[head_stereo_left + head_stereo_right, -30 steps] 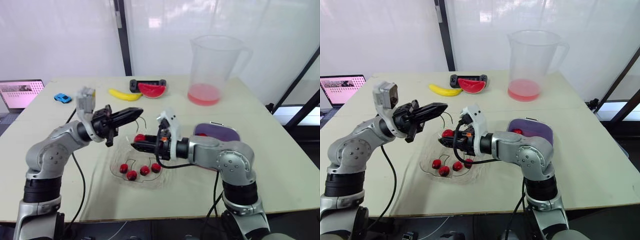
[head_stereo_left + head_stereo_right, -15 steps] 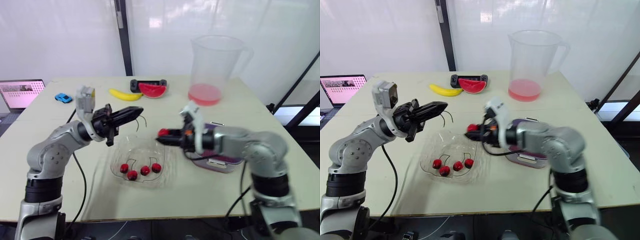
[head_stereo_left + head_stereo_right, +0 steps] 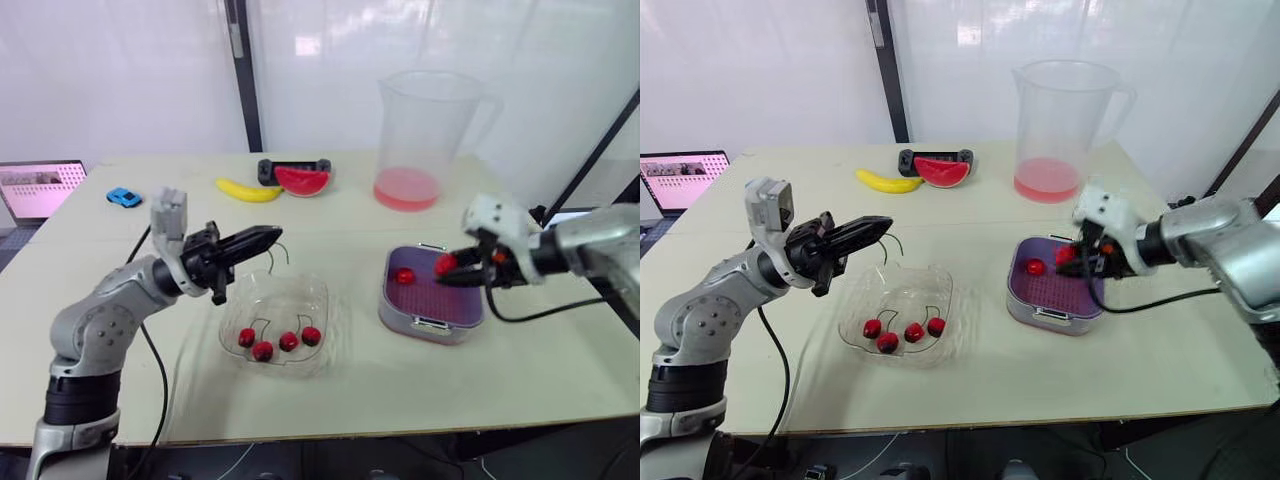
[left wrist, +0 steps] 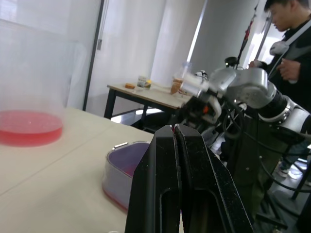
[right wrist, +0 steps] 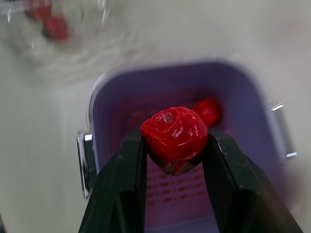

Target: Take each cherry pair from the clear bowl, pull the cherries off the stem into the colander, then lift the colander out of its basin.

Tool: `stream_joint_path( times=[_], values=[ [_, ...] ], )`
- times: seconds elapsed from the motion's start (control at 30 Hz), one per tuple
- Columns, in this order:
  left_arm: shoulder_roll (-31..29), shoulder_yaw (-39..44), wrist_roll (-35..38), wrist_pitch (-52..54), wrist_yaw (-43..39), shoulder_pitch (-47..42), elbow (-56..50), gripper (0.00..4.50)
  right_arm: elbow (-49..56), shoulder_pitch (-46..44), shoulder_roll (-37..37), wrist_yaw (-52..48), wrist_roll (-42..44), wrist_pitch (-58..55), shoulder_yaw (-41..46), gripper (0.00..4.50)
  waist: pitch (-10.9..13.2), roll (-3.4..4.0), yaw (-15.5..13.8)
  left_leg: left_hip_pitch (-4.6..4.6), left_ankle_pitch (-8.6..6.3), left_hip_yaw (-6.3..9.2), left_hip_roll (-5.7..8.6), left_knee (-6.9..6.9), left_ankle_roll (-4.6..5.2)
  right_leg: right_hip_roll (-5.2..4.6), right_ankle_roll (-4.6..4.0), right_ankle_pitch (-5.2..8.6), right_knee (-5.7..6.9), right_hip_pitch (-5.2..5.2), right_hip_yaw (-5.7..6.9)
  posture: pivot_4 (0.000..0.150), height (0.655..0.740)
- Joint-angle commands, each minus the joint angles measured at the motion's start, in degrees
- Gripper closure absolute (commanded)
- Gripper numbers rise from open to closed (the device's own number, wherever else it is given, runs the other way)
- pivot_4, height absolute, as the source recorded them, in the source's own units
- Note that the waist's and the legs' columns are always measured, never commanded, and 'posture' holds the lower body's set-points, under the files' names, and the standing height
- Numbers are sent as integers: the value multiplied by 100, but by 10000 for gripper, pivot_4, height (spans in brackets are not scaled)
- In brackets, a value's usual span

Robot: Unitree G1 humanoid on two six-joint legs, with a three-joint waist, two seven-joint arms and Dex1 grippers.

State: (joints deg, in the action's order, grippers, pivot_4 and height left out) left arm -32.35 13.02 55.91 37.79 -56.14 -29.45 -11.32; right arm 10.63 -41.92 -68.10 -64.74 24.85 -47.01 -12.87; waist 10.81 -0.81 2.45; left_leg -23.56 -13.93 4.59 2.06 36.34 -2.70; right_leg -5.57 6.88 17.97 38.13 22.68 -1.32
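Observation:
My right gripper [image 3: 447, 266] is shut on a single red cherry [image 5: 174, 138] and holds it above the purple colander [image 3: 432, 318], which sits in its basin. One loose cherry [image 3: 403, 275] lies in the colander. My left gripper [image 3: 276, 234] hangs over the far left rim of the clear bowl [image 3: 318, 300], shut on a thin dark stem [image 3: 284, 250] that curls down from its tips. Several cherries [image 3: 287, 341] on stems lie in the bowl's bottom.
At the back of the table stand a tall clear pitcher [image 3: 427, 135] with pink liquid, a watermelon slice [image 3: 302, 180], a banana [image 3: 248, 190] and a blue toy car [image 3: 124, 196]. A laptop [image 3: 40, 188] sits at far left. A person [image 4: 291, 34] stands beyond the table.
My right gripper has carried the cherry away from the bowl, rightward to above the colander. The left gripper kept the stem and dropped slightly.

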Motion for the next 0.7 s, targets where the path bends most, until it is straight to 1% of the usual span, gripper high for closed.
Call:
stream_joint_path(
  times=[0.03,0.13,0.17,0.23,0.33,0.43,0.57,0.7],
  values=[
    [-17,16,-75,-157,-22,46,-220,45000,-7,-8,115,-73,-463,342,-148,28659,0,0,-9,0,0,1,0,-1,0,0,0,0,0,0,0,1500,7400],
    [-20,-4,-102,-196,-19,101,-254,45000,-164,81,290,-19,-810,412,-371,28659,0,0,-26,0,0,2,0,0,0,-1,0,0,-1,-1,0,1500,7400],
    [-25,-8,-112,-205,-19,122,-267,45000,-246,91,321,8,-954,460,-431,22828,0,0,-28,0,0,2,0,0,0,-2,0,0,-2,-2,0,1500,7400],
    [-32,-20,-133,-213,-16,146,-288,45000,-370,48,340,-20,-1109,508,-448,15448,0,0,-37,0,0,2,0,2,-1,-2,0,0,-2,-2,0,1500,7400],
    [-21,-28,-153,-226,-11,150,-298,45000,-457,-56,364,-147,-1185,513,-360,584,0,0,-46,-1,1,2,1,2,-2,-2,0,0,-2,-2,1,1500,7400],
    [-1,-28,-165,-239,7,151,-310,45000,-574,-173,314,-343,-1188,580,-196,162,0,0,-46,-1,1,3,1,1,-2,-2,0,0,-2,-2,1,1500,7400],
    [1,-5,-154,-232,39,182,-337,45000,-843,-447,337,-820,-730,585,311,162,0,1,-42,-1,1,2,1,1,-2,-2,0,0,-2,-2,1,1500,7400],
    [-26,74,-176,-254,141,235,-360,45000,-987,-983,648,-1301,126,195,854,162,0,1,-19,0,1,3,-1,0,-2,-1,0,0,-2,-2,1,1500,7400]
  ],
)
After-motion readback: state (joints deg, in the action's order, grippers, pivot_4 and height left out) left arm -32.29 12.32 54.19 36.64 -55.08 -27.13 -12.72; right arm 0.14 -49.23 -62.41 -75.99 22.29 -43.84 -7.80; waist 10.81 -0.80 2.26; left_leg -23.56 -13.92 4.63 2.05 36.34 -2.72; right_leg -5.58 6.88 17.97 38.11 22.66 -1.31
